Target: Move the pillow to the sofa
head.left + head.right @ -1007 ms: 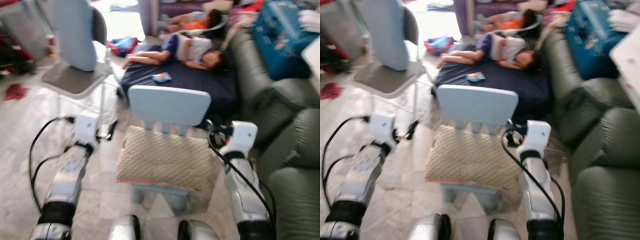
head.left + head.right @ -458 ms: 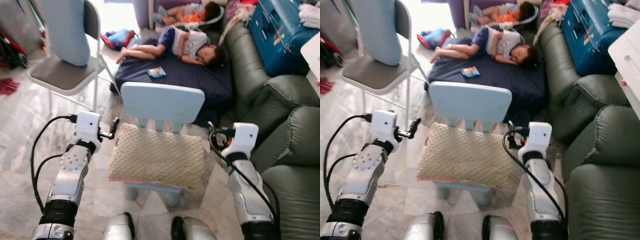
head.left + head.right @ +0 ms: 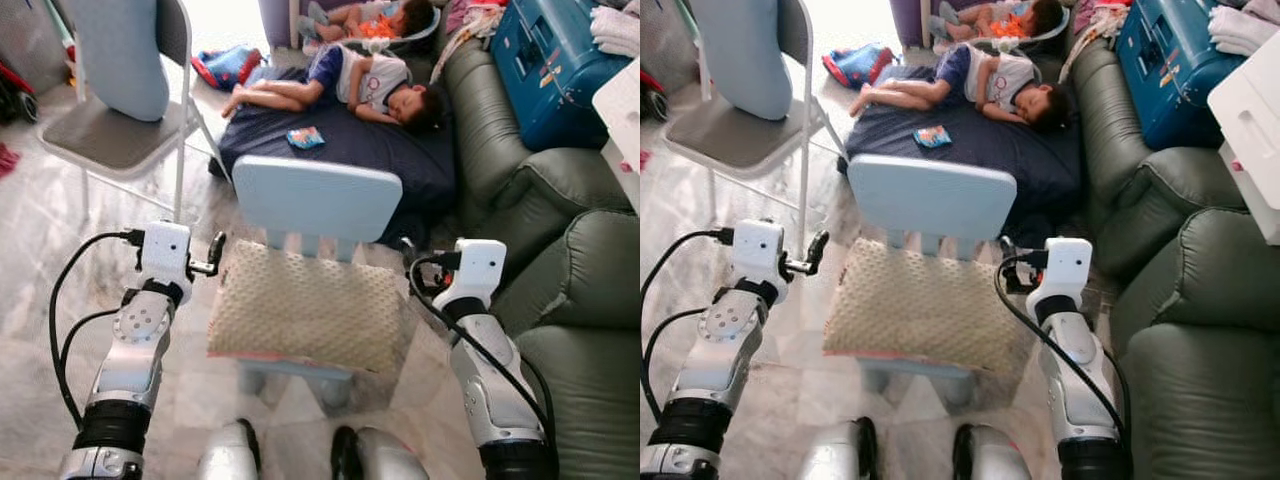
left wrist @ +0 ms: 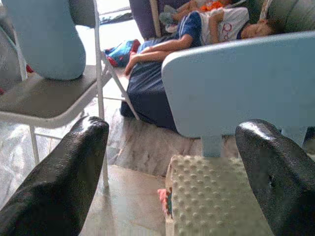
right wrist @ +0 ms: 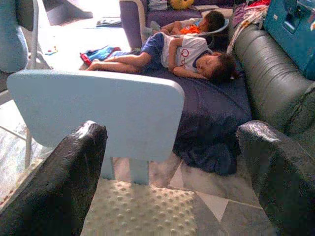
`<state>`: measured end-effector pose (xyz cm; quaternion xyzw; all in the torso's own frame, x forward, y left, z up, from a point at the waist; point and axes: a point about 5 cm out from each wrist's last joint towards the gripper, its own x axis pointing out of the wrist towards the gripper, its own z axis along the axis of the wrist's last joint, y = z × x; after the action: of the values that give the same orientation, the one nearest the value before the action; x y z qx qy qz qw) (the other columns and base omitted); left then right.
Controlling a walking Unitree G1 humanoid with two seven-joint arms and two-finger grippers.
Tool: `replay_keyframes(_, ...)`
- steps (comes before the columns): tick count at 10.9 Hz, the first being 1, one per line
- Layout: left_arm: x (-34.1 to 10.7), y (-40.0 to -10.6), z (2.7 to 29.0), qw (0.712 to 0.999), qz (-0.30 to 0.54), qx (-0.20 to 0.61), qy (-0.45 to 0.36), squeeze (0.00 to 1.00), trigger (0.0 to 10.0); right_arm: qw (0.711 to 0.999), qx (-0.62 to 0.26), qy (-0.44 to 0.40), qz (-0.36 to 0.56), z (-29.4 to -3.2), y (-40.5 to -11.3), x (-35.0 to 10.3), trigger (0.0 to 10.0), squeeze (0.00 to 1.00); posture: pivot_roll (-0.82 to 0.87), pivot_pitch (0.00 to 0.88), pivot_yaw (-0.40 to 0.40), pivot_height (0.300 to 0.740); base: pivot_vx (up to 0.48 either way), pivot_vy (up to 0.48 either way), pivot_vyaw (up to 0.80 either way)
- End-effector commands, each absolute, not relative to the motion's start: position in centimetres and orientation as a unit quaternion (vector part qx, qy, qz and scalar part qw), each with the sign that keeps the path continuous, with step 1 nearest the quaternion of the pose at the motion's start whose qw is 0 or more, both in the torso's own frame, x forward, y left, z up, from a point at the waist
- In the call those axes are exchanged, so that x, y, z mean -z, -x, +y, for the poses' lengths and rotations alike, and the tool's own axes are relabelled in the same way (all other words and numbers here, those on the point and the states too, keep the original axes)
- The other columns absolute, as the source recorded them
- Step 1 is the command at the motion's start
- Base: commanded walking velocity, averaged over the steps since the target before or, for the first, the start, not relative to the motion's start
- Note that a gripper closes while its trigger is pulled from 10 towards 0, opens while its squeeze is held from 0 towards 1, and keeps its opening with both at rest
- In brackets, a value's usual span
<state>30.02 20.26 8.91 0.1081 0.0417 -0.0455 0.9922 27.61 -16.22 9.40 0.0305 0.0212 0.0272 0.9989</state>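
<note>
You have the pillow (image 3: 305,310) lying flat on the small blue chair (image 3: 316,197) — left gripper (image 4: 172,162) and right gripper (image 5: 170,167) flank it (both spread wide, holding nothing).

A living room in a home

A green sofa (image 3: 560,190) sits at 3 o'clock; a person (image 3: 350,85) sleeps on a dark mattress (image 3: 350,160) at 12 o'clock.

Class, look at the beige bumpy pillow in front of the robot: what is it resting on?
The pillow lies on the seat of a small light-blue child's chair. Its backrest and parts of two front legs show; the seat itself is covered.
</note>
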Motion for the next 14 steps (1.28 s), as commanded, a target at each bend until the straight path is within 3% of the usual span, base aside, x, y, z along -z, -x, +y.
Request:
replay_keyframes(1, -8.3, -29.8, 20.5, 0.991, 0.053, 0.039, -0.113, 0.00, 10.0, 0.999, -0.029, -0.031, 0.028, -16.4, -27.4, -9.3, 10.0, 0.00, -0.03, 0.169, -0.070, 0.665, 0.000, 0.000, 0.00)
replay_keyframes(4, -7.7, -29.8, 21.3, 0.993, 0.065, 0.020, -0.094, 0.00, 10.0, 0.999, -0.036, -0.028, 0.030, -16.4, -27.4, -9.4, 10.0, 0.00, -0.04, 0.172, -0.076, 0.610, 0.000, 0.000, 0.00)
replay_keyframes(14, -9.2, -30.3, 22.0, 0.995, 0.030, 0.017, -0.094, 0.00, 10.0, 0.997, -0.061, -0.026, 0.032, -15.9, -27.6, -9.2, 10.0, 0.00, -0.02, 0.173, -0.088, 0.610, 0.026, 0.000, 0.04)
